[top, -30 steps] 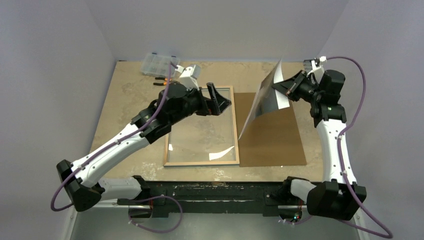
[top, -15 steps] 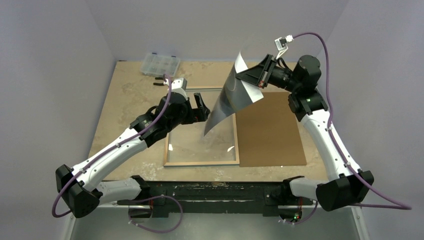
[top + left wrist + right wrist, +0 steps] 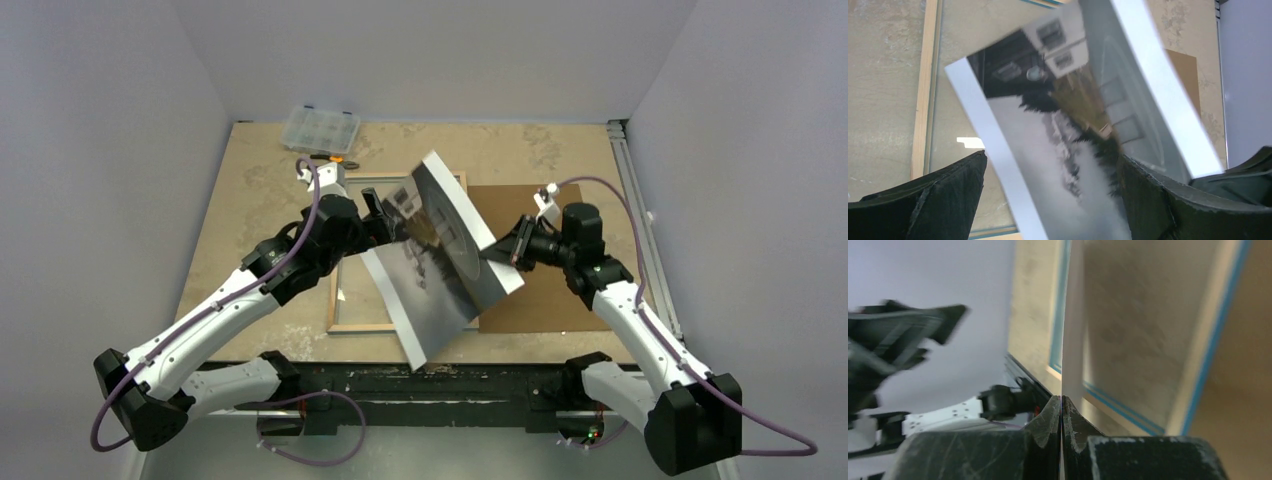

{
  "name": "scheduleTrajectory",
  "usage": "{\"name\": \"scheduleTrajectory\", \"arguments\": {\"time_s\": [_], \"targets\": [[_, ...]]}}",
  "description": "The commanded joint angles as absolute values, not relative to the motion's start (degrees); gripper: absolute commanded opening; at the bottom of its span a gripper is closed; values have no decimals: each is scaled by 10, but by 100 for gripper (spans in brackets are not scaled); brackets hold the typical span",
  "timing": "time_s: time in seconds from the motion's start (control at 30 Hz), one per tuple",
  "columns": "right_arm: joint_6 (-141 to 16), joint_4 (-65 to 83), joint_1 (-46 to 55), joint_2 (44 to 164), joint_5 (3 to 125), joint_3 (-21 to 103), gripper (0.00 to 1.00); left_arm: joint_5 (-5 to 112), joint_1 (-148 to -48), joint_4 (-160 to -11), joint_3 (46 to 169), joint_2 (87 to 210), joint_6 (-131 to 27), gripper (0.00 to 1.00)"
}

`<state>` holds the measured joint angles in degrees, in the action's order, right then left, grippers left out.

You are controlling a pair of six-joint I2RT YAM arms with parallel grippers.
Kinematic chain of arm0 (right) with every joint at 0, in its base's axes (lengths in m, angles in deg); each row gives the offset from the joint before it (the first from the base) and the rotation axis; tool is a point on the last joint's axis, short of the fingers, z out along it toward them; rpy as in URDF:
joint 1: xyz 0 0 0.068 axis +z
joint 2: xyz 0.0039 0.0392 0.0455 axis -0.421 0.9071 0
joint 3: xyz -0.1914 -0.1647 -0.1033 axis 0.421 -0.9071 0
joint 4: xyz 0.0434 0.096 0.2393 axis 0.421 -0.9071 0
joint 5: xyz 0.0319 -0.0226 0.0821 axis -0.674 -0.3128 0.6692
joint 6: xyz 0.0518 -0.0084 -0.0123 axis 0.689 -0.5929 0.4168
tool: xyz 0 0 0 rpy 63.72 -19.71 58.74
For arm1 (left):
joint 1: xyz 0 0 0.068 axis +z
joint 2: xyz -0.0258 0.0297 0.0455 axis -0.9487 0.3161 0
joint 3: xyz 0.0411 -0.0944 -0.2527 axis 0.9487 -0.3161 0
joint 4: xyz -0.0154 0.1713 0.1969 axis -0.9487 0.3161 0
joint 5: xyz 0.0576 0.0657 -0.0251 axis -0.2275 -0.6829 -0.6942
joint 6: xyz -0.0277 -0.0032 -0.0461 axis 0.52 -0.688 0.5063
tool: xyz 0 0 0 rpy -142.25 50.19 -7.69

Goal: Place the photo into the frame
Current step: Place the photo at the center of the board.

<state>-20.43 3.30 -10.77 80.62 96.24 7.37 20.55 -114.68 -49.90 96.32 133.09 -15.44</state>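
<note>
Top view: the large glossy grey-landscape photo (image 3: 440,265) hangs tilted and askew over the thin rectangular wood-edged frame (image 3: 333,300), with the right gripper (image 3: 497,255) pinching its right edge. Left wrist: the left gripper (image 3: 1053,200), nearer the photo's free left edge, gapes empty. Right wrist: jaws clamped on the photo's edge, frame beyond.

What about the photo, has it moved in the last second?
Yes. The photo, pinched in the right gripper, swung left and nearer, from above the brown board to over the frame.
</note>
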Motion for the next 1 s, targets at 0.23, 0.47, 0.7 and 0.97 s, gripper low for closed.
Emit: {"name": "scheduleTrajectory", "arguments": {"time_s": [0.23, 0.47, 0.7, 0.97], "targets": [[-293, -114, -109, 717, 825, -62, 56, 189, -1141, -487, 963, 1346, -145, 98], [-385, -154, -110, 791, 755, -8, 77, 251, -1137, -478, 961, 1375, -162, 97], [-445, -141, -112, 910, 740, 39, 78, 384, -1135, -491, 929, 1451, -143, 93], [-464, -39, -127, 1024, 943, 28, 70, 462, -1135, -531, 904, 1522, -134, 90]]}}
